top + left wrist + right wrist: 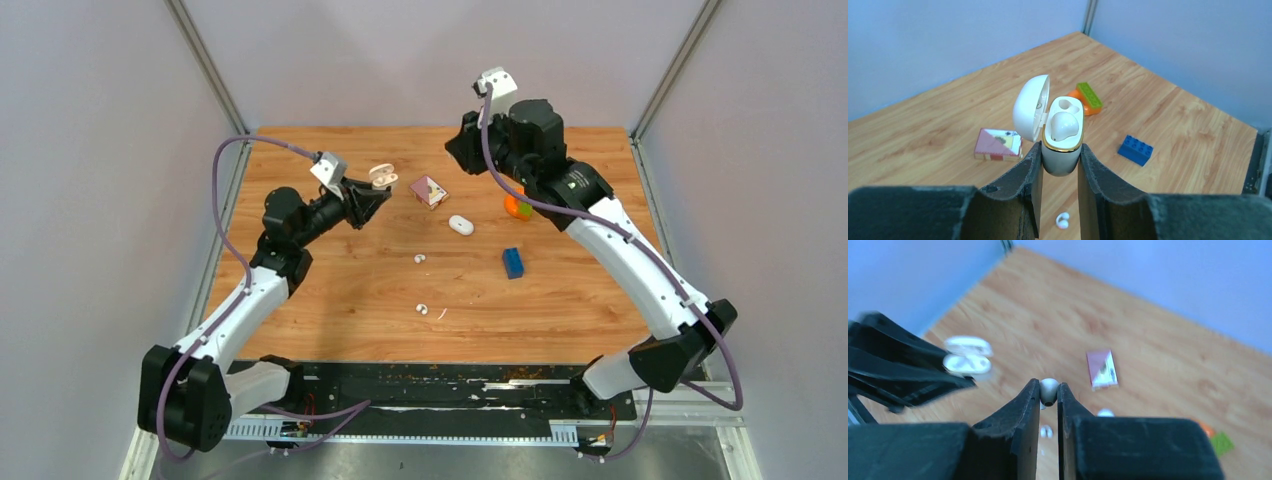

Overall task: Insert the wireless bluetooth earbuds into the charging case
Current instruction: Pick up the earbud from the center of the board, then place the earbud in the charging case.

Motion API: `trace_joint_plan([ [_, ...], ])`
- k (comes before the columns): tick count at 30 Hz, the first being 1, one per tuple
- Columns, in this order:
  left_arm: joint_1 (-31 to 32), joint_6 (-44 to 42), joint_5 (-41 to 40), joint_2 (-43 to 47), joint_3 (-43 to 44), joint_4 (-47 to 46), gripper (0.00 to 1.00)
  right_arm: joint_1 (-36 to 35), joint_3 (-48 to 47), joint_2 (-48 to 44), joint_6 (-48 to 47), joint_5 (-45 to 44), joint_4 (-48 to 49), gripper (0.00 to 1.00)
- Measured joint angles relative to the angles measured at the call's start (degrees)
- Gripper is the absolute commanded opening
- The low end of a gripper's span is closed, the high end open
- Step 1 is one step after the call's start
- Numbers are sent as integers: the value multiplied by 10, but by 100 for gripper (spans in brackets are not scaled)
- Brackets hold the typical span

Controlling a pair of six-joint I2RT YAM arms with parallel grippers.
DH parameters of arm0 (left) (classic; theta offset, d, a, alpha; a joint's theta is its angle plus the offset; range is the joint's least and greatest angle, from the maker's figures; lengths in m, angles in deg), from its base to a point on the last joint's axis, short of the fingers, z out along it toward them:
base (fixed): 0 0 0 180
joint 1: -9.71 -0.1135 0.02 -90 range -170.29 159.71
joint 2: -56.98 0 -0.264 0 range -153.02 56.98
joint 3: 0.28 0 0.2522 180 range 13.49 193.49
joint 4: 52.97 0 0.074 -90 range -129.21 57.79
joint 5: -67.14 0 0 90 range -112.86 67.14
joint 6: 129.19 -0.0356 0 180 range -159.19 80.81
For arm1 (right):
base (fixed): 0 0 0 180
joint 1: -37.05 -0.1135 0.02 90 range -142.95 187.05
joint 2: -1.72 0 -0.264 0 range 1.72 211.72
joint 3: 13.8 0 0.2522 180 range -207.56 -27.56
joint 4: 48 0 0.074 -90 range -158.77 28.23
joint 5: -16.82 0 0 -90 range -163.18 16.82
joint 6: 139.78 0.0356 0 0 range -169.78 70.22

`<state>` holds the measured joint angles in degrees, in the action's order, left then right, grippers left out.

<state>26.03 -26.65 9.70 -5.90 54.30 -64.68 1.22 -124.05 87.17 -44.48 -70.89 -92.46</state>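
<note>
Left gripper (pixel 1060 150): clamping open case (pixel 1063 127) aloft.
Right gripper (pixel 1049 385): pinching small whitish earbud (pixel 1048 391).
Other earbuds: lying on surface (pixel 330 300), 7 o'clock from pebble (pixel 461 225).

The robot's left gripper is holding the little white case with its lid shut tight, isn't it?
Not quite. The left gripper does hold the little white case, but its lid is open, not shut. It stands tipped back to one side. The left wrist view shows this, and you can see right into the case.

No legible txt, nos. or logos anywhere; card box (pixel 998 144) print unreadable.
</note>
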Motion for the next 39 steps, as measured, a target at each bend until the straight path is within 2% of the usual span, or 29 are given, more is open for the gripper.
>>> trace_joint_plan([
  [6, 40, 34, -17, -26, 48, -39, 0, -59, 9, -21, -34, -21, 171, 0],
  [12, 55, 57, -43, -31, 80, -62, 0, -110, 13, -10, -70, -64, 253, 0],
  [22, 55, 69, -48, -31, 85, -66, 0, -115, 19, 15, -84, -98, 264, 0],
  [39, 55, 84, -49, -28, 85, -66, 0, -122, 34, 16, -84, -97, 265, 0],
])
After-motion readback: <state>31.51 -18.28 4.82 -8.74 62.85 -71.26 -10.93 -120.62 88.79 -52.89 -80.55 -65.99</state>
